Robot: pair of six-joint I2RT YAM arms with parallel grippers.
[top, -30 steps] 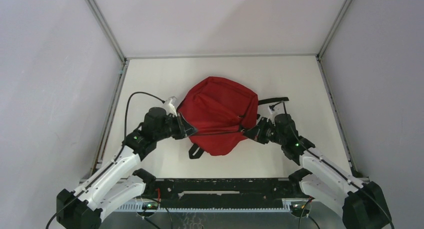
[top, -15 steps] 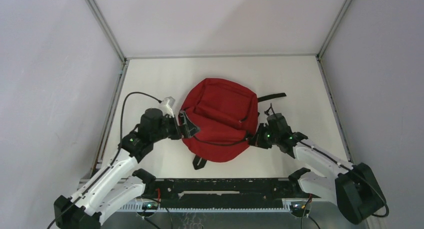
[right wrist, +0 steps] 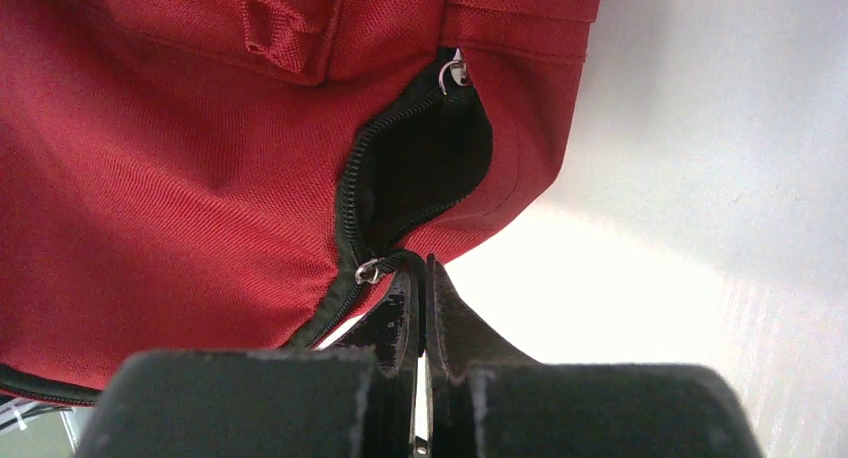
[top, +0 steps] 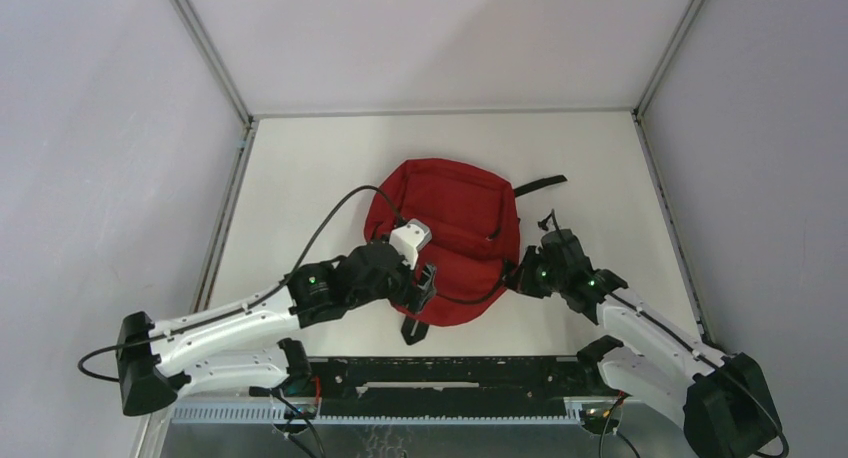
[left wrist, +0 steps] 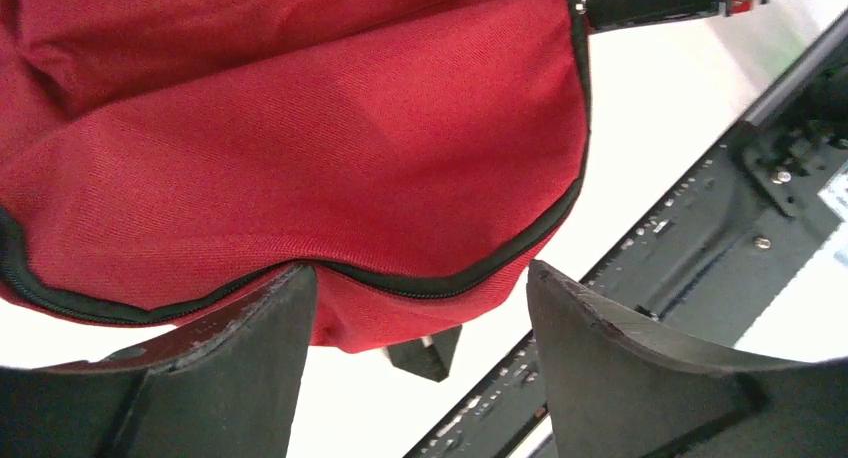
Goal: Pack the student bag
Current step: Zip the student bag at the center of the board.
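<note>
Red student bag (top: 460,213): left gripper (left wrist: 420,278) gapes; right gripper (right wrist: 420,273) clenched, any catch hidden

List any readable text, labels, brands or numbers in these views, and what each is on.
None can be read. The student bag shows only plain red fabric and black zipper trim in all three views. No label, logo or number faces a camera.
</note>
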